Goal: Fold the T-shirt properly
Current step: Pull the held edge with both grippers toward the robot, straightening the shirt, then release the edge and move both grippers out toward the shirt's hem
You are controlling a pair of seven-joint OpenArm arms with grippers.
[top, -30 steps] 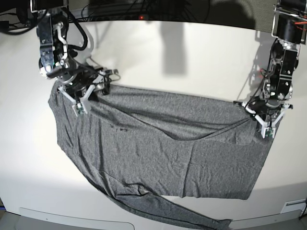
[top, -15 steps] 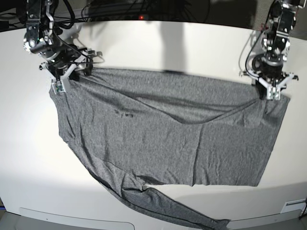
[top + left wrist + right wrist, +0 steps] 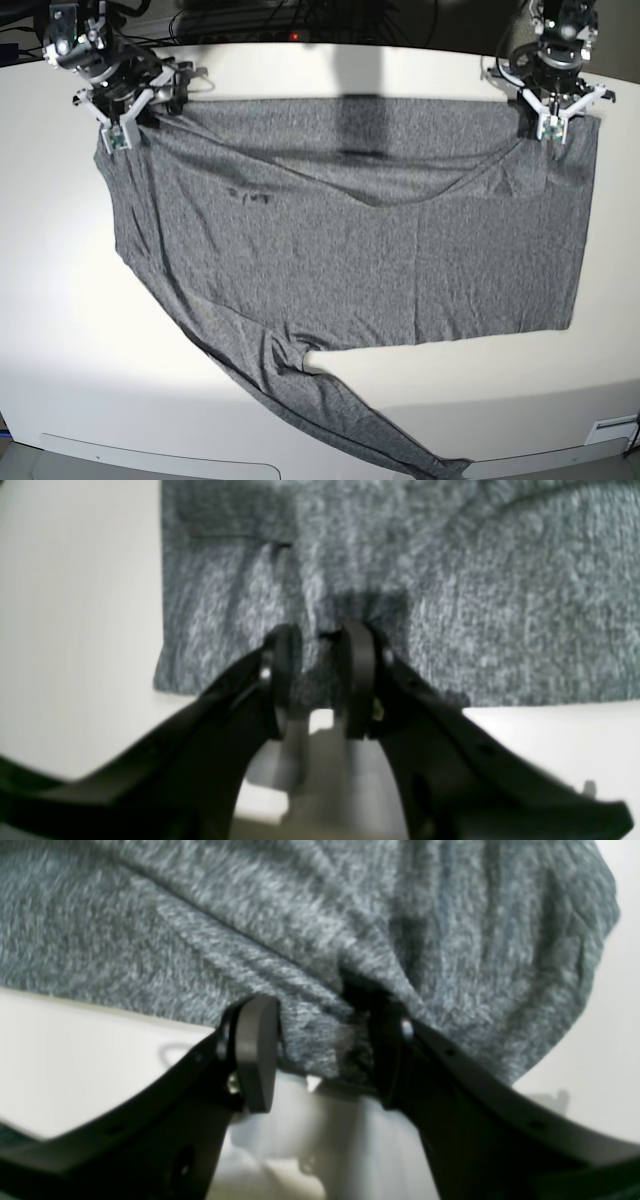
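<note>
Both our jaws grasp the T-shirt (image 3: 350,240) edge stretched between them: left gripper (image 3: 552,118), right gripper (image 3: 122,118); cloth spreads ahead over the bench (image 3: 80,330).

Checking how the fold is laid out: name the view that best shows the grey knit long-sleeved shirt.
The base view: the whole grey knit long-sleeved shirt lies spread on the white table, one sleeve trailing forward. Each wrist view shows only a blurred patch of edge pinched between black fingers.

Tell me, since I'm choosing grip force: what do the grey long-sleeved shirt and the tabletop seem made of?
Grey long-sleeved shirt: soft heathered knit, likely cotton blend; matte, fuzzy, speckled, creasing loosely. Pale tabletop: smooth hard surface, maybe laminate; faint sheen, uniform cream.
</note>
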